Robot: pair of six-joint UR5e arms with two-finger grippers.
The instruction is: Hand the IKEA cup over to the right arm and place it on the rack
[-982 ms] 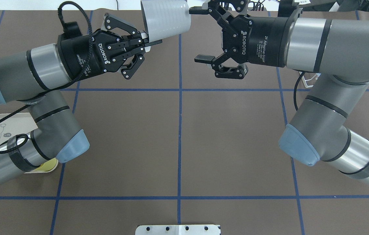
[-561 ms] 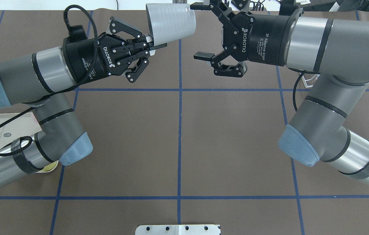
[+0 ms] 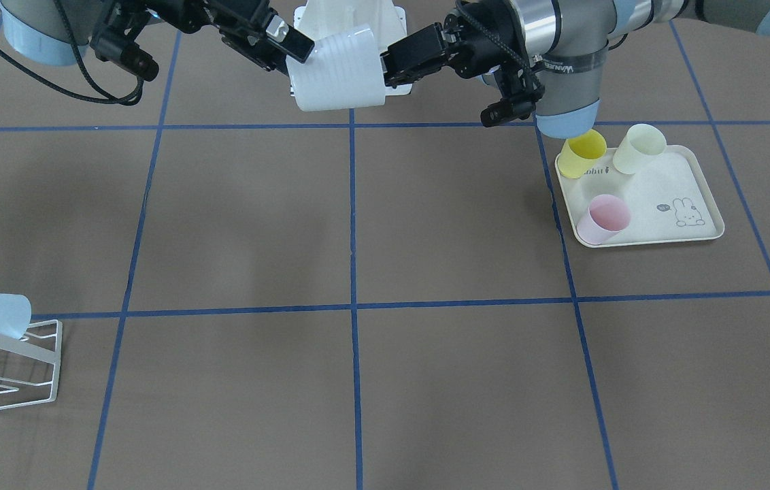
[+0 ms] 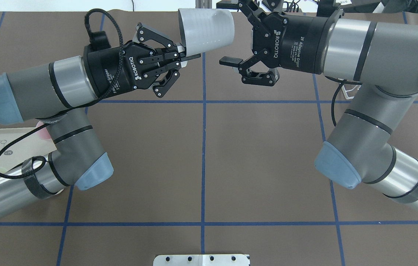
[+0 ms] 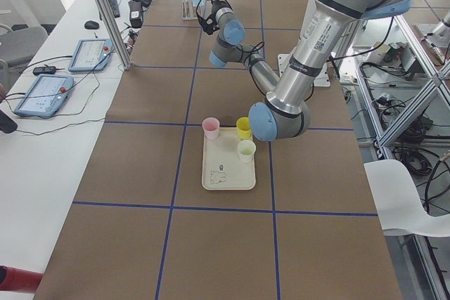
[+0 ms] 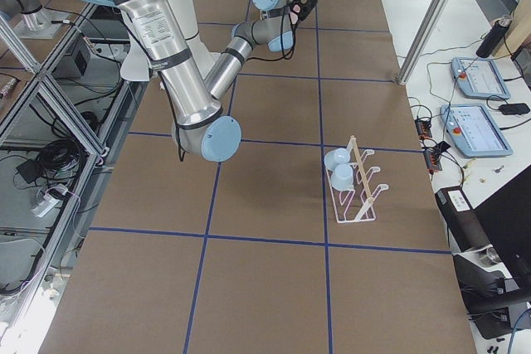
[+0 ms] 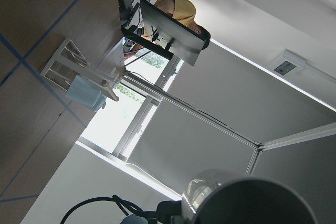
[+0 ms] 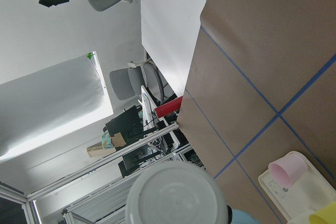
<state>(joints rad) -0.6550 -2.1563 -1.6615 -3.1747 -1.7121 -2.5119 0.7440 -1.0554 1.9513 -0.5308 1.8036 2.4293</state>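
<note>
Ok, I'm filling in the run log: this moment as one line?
phase: handover, not yet transferred | left hand: shut on white cup rim, mid-air | right hand: open at cup base | rack: awaiting cup

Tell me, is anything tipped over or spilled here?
Nothing is spilled or broken. The white ribbed plastic cup lies sideways in mid-air, but only because the left end effector pinches its rim. The two light blue cups lean tilted too, resting on the white wire rack.
</note>
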